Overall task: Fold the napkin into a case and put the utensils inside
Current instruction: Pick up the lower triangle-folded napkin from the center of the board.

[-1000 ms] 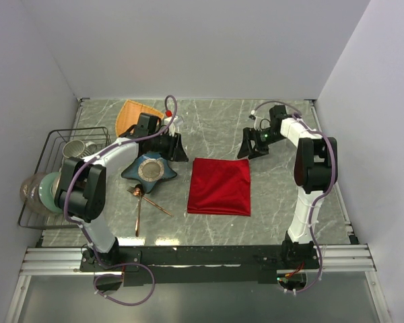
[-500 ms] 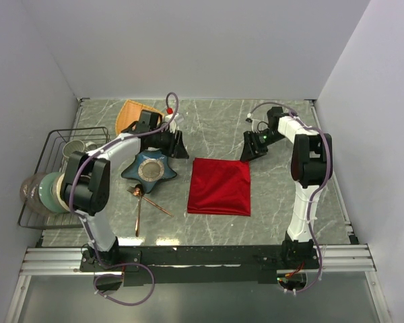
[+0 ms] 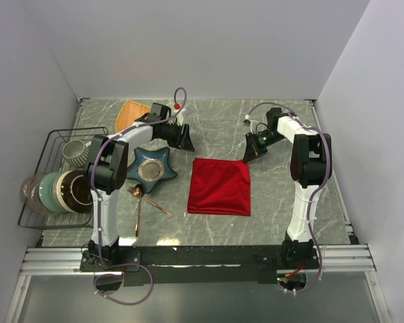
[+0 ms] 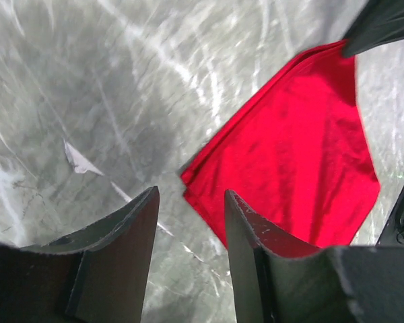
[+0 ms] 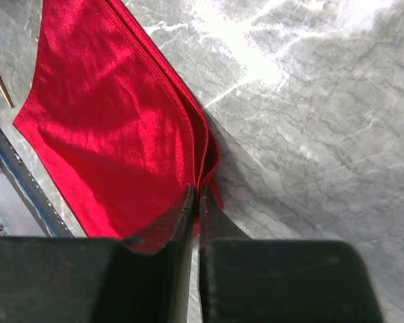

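though the napkin (image 3: 219, 186) lies mid-frame as a flat square, no case is formed: the right gripper (image 5: 196, 196) pinches its upper-right corner, the left gripper (image 4: 190, 195) hangs released, and the utensils (image 3: 138, 212) lie outside, lower left on the bench (image 3: 215, 124).

The napkin (image 3: 219, 186) is laid at the middle of the worktop (image 3: 215, 128). The dish (image 3: 149, 169) is set to its left, the utensils (image 3: 139, 205) nearer the front edge, the plate (image 3: 129, 112) toward the far left corner, and the rack (image 3: 77, 130) at the left edge.
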`<state>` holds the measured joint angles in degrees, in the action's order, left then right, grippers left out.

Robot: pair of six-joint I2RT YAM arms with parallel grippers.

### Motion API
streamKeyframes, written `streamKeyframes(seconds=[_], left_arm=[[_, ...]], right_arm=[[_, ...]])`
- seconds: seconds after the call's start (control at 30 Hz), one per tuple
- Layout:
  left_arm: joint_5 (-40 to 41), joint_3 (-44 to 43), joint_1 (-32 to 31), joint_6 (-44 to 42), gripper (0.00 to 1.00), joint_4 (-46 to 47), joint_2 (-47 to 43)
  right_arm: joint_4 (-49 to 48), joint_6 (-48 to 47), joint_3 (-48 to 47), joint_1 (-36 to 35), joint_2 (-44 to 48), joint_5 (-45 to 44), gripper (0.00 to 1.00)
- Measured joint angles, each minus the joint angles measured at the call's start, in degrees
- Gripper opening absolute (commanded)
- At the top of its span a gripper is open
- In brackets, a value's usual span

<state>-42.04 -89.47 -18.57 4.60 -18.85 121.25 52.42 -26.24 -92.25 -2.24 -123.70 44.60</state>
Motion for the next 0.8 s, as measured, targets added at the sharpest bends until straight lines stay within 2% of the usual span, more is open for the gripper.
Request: streamKeyframes(seconds=[0.03,0.5,0.8], left_arm=[[0.15,-0.42,0.00,0.13,0.48,-0.57,0.94],[3.93,-1.42,-2.91,0.59,0.48,-7.65,3.54],[5.97,-1.53,-4.90,1.05,0.36,-8.57,4.15]], right_arm=[[-0.11,-0.24,0.00,-0.17,0.00,0.00,0.00],[-2.36,-2.25,3.21,-2.29,2.49,-0.85,0.00],[-3.23,-4.20,4.61,-2.38,4.04,-1.05,0.00]])
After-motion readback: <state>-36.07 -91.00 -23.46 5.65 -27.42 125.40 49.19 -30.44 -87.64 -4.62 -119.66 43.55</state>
